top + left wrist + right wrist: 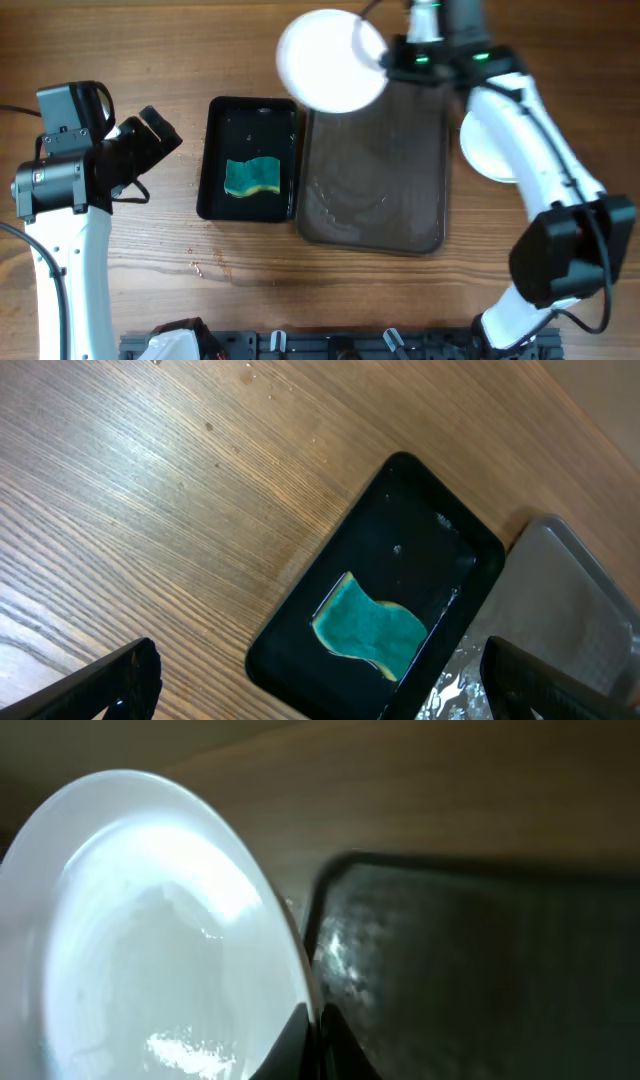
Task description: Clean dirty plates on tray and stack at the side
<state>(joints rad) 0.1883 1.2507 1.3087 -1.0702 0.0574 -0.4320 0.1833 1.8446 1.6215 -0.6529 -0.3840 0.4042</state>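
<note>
My right gripper (385,60) is shut on the rim of a plain white plate (330,60) and holds it lifted and tilted over the far left corner of the dark brown tray (375,170). In the right wrist view the plate (150,930) is pinched between the fingers (312,1030), with the tray (480,970) below. More white plate (485,145) lies on the table right of the tray, partly hidden by the right arm. My left gripper (150,130) is open and empty, left of the black tray; its fingers (320,685) show in the left wrist view.
A smaller black tray (250,158) left of the brown tray holds a green-and-yellow sponge (252,177); both show in the left wrist view, tray (420,510) and sponge (372,628). The brown tray is wet, with no plates on it.
</note>
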